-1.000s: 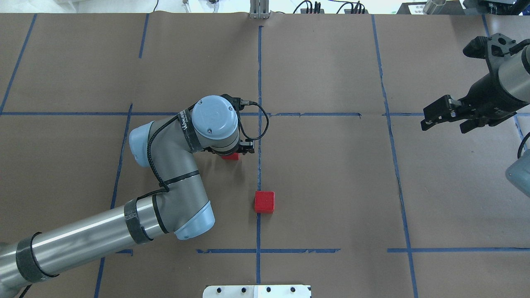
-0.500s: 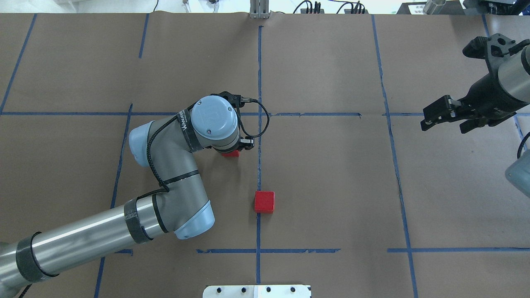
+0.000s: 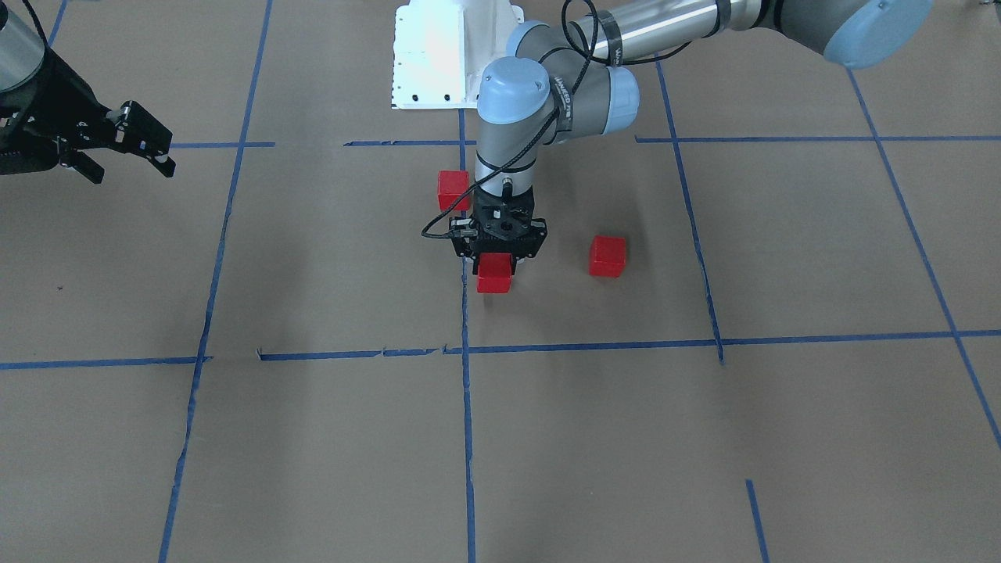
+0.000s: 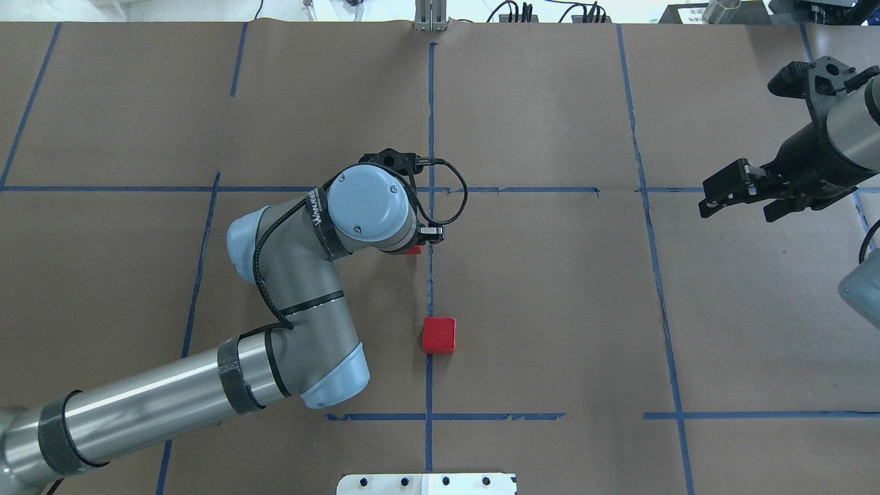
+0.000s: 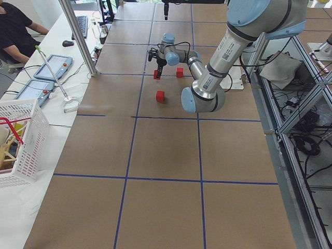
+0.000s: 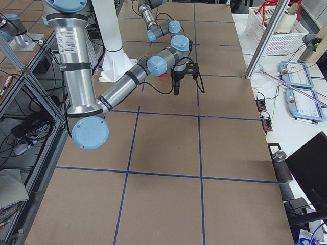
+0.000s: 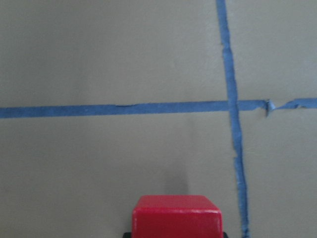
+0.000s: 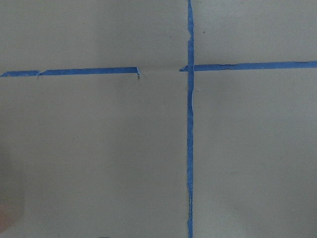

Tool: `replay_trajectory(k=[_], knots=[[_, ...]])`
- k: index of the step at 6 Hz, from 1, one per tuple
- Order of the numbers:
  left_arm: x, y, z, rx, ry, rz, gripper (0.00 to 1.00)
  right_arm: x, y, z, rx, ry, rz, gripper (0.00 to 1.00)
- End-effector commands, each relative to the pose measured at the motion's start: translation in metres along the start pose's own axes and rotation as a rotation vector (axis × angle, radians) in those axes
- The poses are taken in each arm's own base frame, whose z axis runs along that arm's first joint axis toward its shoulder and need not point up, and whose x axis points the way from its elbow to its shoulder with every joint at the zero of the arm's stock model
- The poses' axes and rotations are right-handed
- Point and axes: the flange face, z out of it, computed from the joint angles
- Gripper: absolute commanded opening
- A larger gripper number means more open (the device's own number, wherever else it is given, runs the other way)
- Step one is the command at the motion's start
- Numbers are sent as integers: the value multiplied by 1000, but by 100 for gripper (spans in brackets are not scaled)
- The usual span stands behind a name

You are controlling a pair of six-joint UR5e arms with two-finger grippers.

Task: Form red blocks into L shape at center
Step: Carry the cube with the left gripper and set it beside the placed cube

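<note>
- Overhead exterior view: a brown table [image 4: 550, 309] ruled with blue tape. The left arm [image 4: 295, 275] reaches to the middle line, and its wrist hides most of the held cube from above, so a skewed placement could go unnoticed from here.
- Right arm [image 4: 825, 151] sits at the table's far edge. The right gripper [image 4: 739, 210] has its fingers apart and empty, and it looks unlikely to collide with anything.
- Left gripper [image 3: 496, 270] is clamped on a held block [image 3: 494, 277], just beside the middle line and short of the centre crossing [image 7: 232, 105]. It seems slightly off the table. If let go too high, it may bounce or turn out of square.
- Second block [image 3: 453, 190] rests on the middle line, nearer the robot's base. A set-down too far away leaves a gap, and one too close lets the fingers knock it askew.
- Third block [image 3: 608, 256] lies well apart, toward the robot's left. Squeezing it in last could shove its neighbours.
</note>
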Motion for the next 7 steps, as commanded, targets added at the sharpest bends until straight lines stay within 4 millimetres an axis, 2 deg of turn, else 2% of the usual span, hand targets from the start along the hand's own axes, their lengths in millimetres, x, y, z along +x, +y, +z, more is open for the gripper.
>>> replay_trajectory(k=[1, 2, 5, 7], knots=[[30, 33, -7, -36, -27, -74, 8, 0, 0, 0, 0, 0, -2, 100], [47, 44, -18, -52, -39, -81, 8, -1, 1, 0, -1, -2, 0, 100], [54, 72, -11, -80, -57, -57, 8, 0, 1, 0, -2, -2, 0, 100], [54, 81, -7, -89, -60, -50, 11, -1, 1, 0, -1, -2, -1, 100]])
